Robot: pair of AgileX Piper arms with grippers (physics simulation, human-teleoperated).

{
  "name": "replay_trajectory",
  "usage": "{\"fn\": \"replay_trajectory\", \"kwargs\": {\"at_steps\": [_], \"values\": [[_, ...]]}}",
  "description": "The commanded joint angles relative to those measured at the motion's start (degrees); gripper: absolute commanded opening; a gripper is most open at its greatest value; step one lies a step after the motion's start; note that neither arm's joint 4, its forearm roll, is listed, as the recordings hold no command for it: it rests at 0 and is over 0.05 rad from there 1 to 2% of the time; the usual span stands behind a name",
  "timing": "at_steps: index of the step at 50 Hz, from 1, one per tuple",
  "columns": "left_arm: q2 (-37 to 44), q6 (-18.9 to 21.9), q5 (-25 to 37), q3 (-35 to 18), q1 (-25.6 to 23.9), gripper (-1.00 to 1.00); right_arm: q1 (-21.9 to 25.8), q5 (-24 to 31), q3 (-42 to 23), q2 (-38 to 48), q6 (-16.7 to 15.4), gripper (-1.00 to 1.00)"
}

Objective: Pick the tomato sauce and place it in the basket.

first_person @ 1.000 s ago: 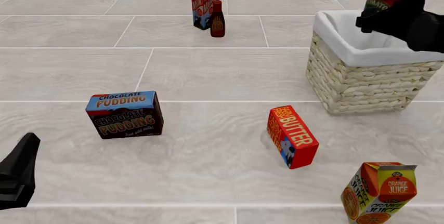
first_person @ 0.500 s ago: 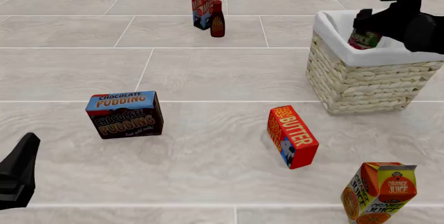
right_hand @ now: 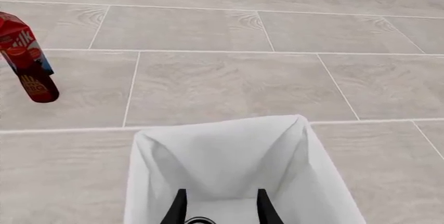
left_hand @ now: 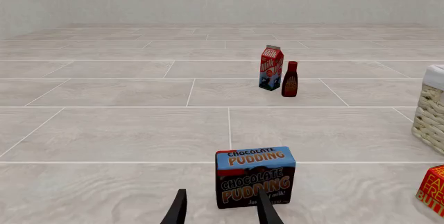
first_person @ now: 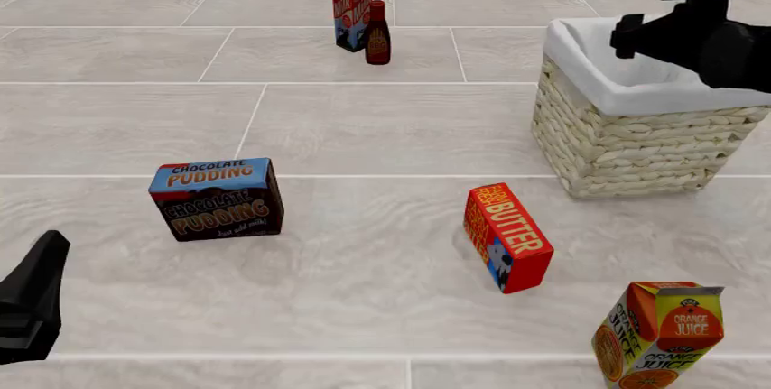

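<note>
Pale straw wicker forms the basket (first_person: 627, 145), which stands at the far right of the table (first_person: 385, 118) with white cloth folded over its rim. The right end effector (first_person: 623, 40) hangs just above the basket's far edge. In the right wrist view its fingers (right_hand: 179, 207) are spread apart with nothing between them, and they point down into the white lining. At the very edge of that view a thin dark curved rim shows low inside the lining. This is all that can be seen of the tomato sauce (right_hand: 196, 220), and from the front the basket wall hides it.

The left end effector (left_hand: 222, 212) sits at the near left, spread and empty, facing the chocolate pudding box (first_person: 217, 199). A butter box (first_person: 508, 237) lies tilted near the centre. An orange juice carton (first_person: 660, 333) stands at the near right. A red carton (first_person: 350, 8) and a dark bottle (first_person: 378, 35) stand together at the far side.
</note>
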Motion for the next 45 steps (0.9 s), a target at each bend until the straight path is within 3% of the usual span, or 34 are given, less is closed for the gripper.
{"fn": "replay_trajectory", "kwargs": {"at_steps": [1, 45], "values": [[0.0, 0.0, 0.0, 0.0, 0.0, 1.0, 0.19, -0.03, 0.24, -0.33, -0.02, 1.0], [0.0, 0.0, 0.0, 0.0, 0.0, 1.0, 3.97, 0.07, 1.52, -3.67, -0.54, 1.0]]}}
